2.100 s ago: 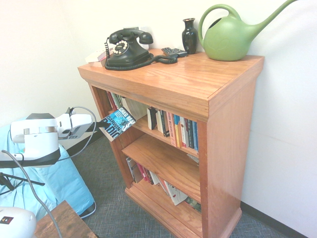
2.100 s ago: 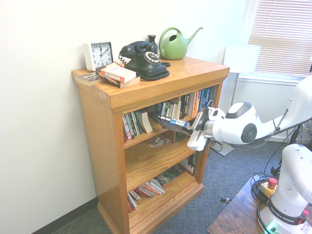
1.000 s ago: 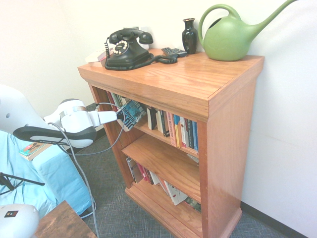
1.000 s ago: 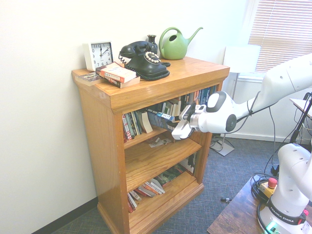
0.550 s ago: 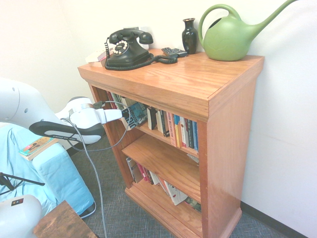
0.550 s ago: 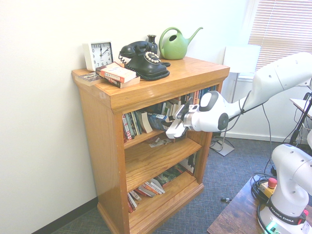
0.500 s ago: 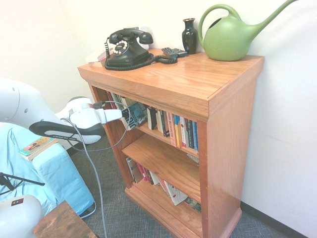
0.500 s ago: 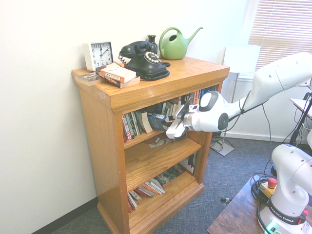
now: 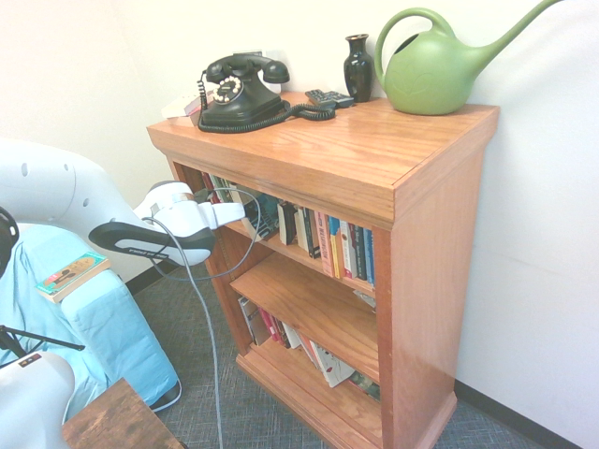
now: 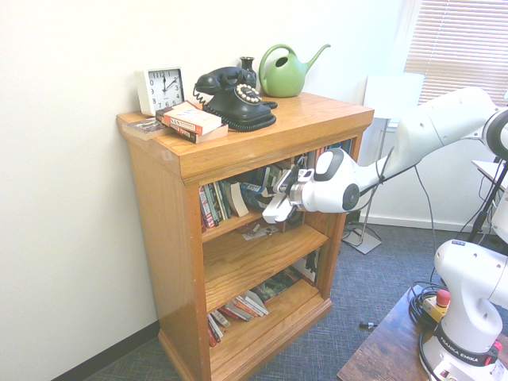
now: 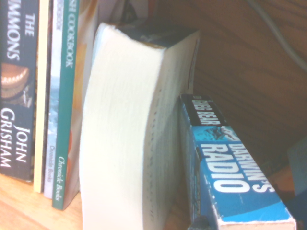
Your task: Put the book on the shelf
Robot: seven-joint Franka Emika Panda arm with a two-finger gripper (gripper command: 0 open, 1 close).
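Gripper [image 10: 279,196] pinching the book [image 11: 230,177] inside the shelf [image 10: 238,222].
Slide it beside the leaning pale-edged book [image 11: 124,143], keeping it upright, before you let go.

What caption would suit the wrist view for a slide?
Blue paperback, spine reading Darwin's Radio, entering the shelf beside a leaning cream-edged book.
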